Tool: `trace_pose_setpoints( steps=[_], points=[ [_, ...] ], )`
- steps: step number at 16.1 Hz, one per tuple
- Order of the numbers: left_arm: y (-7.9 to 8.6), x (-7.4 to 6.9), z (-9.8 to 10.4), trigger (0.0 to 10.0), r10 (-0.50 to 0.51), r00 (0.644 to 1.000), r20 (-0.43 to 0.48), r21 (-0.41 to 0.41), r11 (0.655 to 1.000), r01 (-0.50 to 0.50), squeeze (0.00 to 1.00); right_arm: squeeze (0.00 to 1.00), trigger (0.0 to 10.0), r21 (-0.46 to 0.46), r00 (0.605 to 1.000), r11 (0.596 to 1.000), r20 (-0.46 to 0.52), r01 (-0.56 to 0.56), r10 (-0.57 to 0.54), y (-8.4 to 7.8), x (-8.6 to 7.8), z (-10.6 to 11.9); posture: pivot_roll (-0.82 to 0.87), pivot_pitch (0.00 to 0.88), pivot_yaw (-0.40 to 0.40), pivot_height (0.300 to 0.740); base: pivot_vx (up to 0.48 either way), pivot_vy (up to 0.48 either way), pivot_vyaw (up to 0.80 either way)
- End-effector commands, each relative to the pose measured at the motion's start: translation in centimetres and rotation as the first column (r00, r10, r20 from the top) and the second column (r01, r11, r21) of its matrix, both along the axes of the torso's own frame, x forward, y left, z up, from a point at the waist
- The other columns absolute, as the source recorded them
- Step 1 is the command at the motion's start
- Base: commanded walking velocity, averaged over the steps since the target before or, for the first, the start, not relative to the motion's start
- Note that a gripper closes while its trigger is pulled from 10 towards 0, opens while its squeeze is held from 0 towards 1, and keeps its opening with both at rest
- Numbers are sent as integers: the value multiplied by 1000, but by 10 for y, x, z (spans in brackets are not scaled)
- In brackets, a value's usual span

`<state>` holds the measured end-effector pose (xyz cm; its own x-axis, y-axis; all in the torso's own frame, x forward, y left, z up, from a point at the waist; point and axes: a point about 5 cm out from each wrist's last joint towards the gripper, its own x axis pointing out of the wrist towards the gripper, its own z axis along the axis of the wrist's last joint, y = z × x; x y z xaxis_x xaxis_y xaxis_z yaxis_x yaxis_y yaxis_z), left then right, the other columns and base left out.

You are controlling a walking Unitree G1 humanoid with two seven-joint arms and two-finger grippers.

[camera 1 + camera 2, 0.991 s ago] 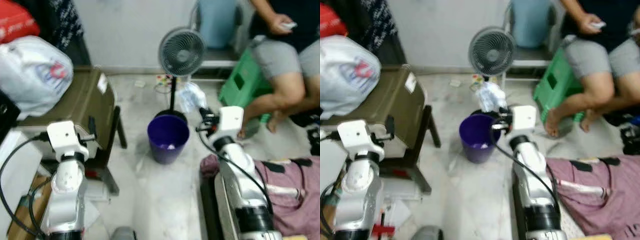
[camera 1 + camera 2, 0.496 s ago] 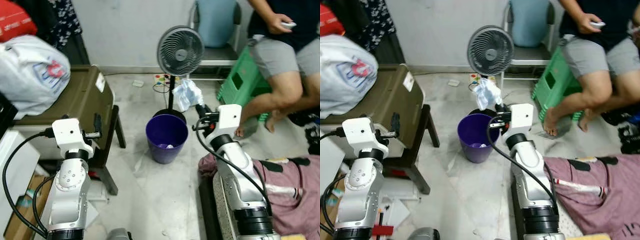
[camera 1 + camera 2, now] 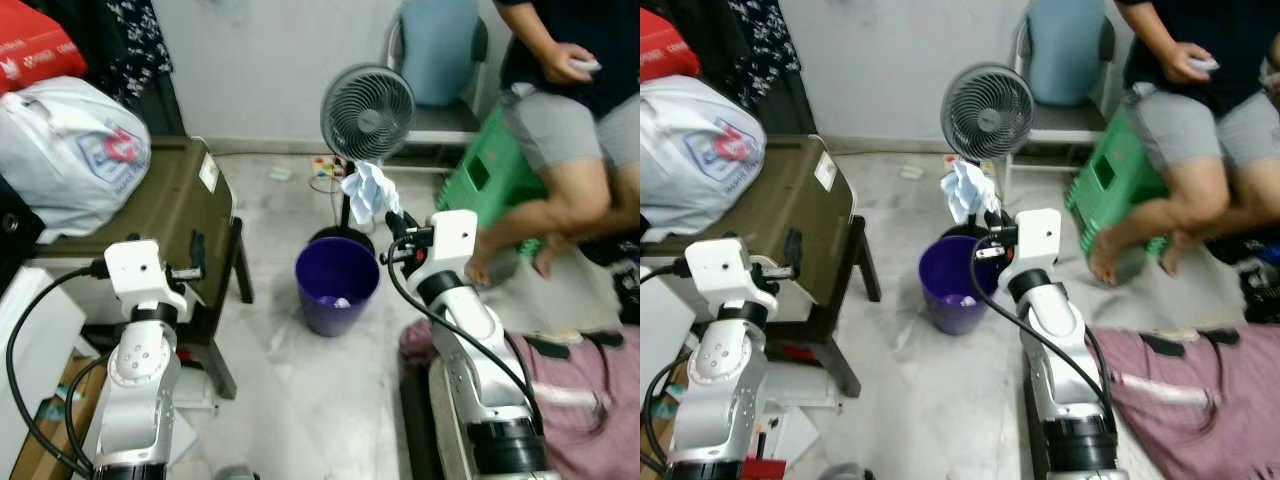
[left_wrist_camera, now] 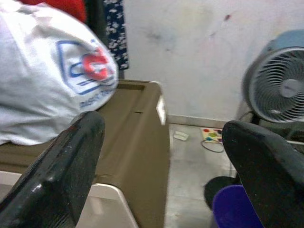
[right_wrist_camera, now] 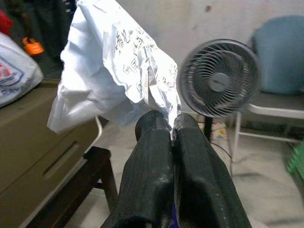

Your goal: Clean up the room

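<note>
My right gripper (image 3: pixel 390 224) is shut on a crumpled white paper (image 3: pixel 368 191) with writing on it, pinched by one corner between the fingertips (image 5: pixel 172 124). It hangs high in the air, well above the level of a purple bin (image 3: pixel 338 284) on the floor, which has a small white scrap inside. My left gripper (image 3: pixel 196 254) is open, raised beside an olive-brown case (image 3: pixel 160 205), with nothing between its fingers (image 4: pixel 71 166).
A standing fan (image 3: pixel 368 100) is right behind the bin. A person sits on a green stool (image 3: pixel 488 175) at the right. A white bag (image 3: pixel 75 150) lies on the case. Pink cloth (image 3: pixel 590 370) lies by my right arm. A chair (image 3: pixel 435 60) stands at the wall.
My right gripper has carried the paper a short way at the same height. The left arm has moved too. The camera shifted slightly.
</note>
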<state>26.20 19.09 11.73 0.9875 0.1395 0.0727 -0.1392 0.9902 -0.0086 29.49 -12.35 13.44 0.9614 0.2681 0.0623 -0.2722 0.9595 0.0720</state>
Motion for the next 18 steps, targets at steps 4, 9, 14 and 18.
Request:
trace_pose_setpoints(
  steps=[4, 9, 14, 18],
  points=[
    [2, 1, 3, 10000, 5, 1000, 9, 2, 1000, -5, 0, 0, 10000, 5, 1000, 1000, 14, -16, 16, 3, 2, 5, -59, 2, -35, 740, 314, 0, 502],
    [3, 1, 4, 10000, 3, 1000, 9, 7, 1000, -3, 0, 0, 10000, 9, 1000, 1000, 12, -20, 20, 5, 3, 5, -57, 0, -34, 740, 317, 0, 288],
    [1, 3, 4, 10000, -1, 1000, 10, 10, 1000, 1, 0, 0, 10000, 7, 999, 1000, 21, -31, 30, 8, 6, 6, -52, 0, -37, 740, 315, 0, 0],
    [1, 4, 4, 10000, -2, 1000, 12, 9, 1000, 2, 0, 0, 10000, 10, 999, 999, 19, -31, 30, 9, 8, 6, -52, 0, -37, 740, 318, 0, 0]
  ],
)
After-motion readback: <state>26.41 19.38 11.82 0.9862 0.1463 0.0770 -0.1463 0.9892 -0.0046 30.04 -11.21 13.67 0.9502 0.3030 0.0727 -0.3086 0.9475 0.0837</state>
